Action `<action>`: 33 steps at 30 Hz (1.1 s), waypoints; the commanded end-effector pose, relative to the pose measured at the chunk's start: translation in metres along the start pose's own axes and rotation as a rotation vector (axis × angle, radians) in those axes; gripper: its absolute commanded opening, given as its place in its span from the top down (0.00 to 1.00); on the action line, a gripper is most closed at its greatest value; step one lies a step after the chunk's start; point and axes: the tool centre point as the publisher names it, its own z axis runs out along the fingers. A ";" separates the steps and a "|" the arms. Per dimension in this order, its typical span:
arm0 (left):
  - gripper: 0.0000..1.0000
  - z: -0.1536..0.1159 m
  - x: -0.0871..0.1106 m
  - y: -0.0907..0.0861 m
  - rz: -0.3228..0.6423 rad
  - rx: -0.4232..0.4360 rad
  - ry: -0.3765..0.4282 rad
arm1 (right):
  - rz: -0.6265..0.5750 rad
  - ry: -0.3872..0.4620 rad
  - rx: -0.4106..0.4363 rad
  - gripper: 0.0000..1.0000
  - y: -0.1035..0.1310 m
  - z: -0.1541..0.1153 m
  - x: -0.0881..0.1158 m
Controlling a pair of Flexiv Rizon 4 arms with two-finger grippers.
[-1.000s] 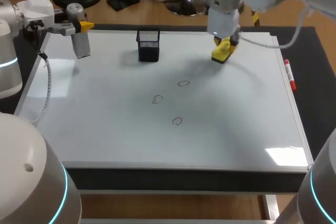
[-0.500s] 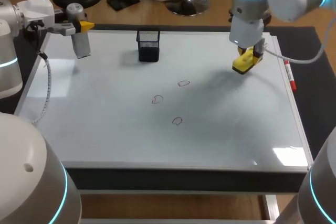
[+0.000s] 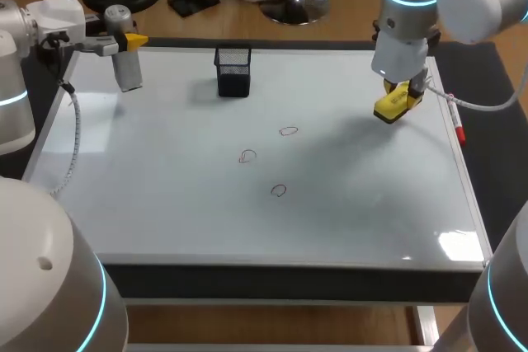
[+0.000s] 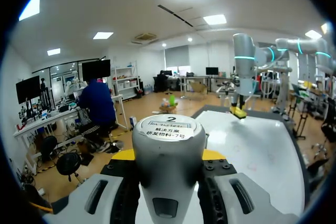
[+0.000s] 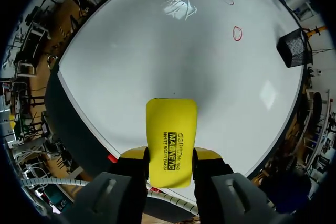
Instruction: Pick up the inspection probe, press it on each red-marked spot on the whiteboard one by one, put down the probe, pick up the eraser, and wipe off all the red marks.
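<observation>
One eraser (image 5: 171, 135) clamped in right tool (image 5: 169, 154), probe (image 4: 167, 145) seemingly in left tool (image 4: 168, 155)

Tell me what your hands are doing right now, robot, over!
Left gripper shut on probe, at board's far left corner. Right gripper shut on eraser, over board's right side. Three red marks not yet wiped. Mesh cup stands clear of them.

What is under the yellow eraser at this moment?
Only bare whiteboard shows around and ahead of the eraser; the three red circles lie farther off. The patch directly beneath the eraser is covered by it.
</observation>
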 end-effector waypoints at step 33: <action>1.00 -0.002 0.041 0.010 0.040 -0.022 0.064 | -0.001 0.001 0.003 1.00 0.000 0.000 0.000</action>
